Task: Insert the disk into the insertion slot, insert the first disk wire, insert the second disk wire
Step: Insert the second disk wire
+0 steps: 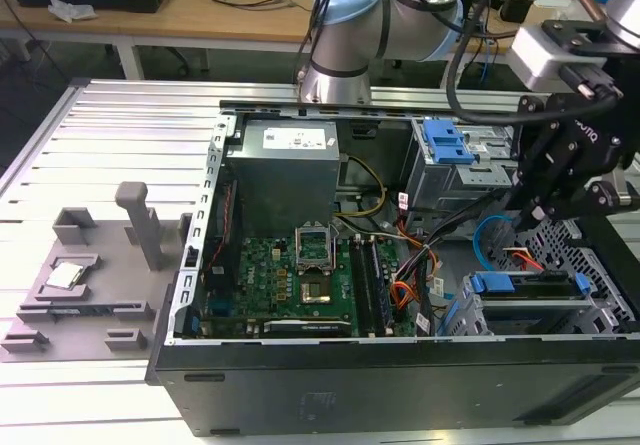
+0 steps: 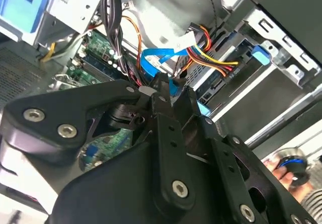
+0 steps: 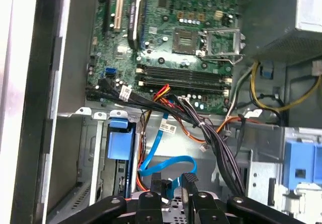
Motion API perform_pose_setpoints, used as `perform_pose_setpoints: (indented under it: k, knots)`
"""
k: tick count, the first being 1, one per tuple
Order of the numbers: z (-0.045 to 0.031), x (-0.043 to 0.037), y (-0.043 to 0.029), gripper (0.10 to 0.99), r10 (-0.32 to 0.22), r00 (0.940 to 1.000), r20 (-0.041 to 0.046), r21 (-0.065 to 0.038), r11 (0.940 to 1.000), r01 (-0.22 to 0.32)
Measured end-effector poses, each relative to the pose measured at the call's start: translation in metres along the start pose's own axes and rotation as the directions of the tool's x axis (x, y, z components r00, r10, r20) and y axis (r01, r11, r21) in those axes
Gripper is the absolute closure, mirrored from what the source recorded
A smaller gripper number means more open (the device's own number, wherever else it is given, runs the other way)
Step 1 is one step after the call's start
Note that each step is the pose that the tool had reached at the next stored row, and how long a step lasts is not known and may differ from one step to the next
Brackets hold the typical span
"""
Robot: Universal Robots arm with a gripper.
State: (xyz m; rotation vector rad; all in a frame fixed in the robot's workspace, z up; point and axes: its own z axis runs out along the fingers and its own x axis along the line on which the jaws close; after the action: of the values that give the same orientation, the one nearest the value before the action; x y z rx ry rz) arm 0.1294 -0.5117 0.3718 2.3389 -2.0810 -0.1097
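Where the pincer is seen part open around the second disk wire, the disk is found just beyond it, seated lengthwise in the insertion slot, the first disk wire crowded alongside, little room being left inside the case on the table.

Even, perhaps overhead light; shadow inside the computer case; near foreground soft in both wrist views.
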Motion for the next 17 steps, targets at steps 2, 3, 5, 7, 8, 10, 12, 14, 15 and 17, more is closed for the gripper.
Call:
perform_pose_setpoints:
  k: [2,3,5,7,8,10,12,14,15,17]
  knots:
    - [0.0019,0.0,-0.0002,0.784,-0.029,0.9996,-0.0056,-0.002,0.9996,0.029]
    - [0.0028,0.0001,-0.0002,0.784,-0.038,0.9992,-0.01,-0.003,0.9993,0.038]
    - [0.0036,0.0001,-0.0003,0.784,-0.042,0.9988,-0.0269,-0.006,0.9991,0.042]
    - [0.0035,0.0001,-0.0003,0.784,-0.042,0.9987,-0.0293,-0.006,0.9991,0.042]
    - [0.0035,0.0001,-0.0003,0.784,-0.042,0.9987,-0.0295,-0.006,0.9991,0.042]
    - [0.0036,0.0001,-0.0003,0.796,-0.042,0.9987,-0.0296,-0.006,0.9991,0.042]
    - [0.0035,0.0001,-0.0003,0.929,-0.042,0.9987,-0.0297,-0.006,0.9991,0.042]
    - [0.0035,0.0001,-0.0003,0.98,-0.042,0.9987,-0.03,-0.006,0.9991,0.042]
    - [0.0035,0.0001,-0.0003,0.98,-0.042,0.9987,-0.03,-0.006,0.9991,0.042]
    - [0.0036,0.0001,-0.0003,0.98,-0.042,0.9987,-0.0301,-0.006,0.9991,0.042]
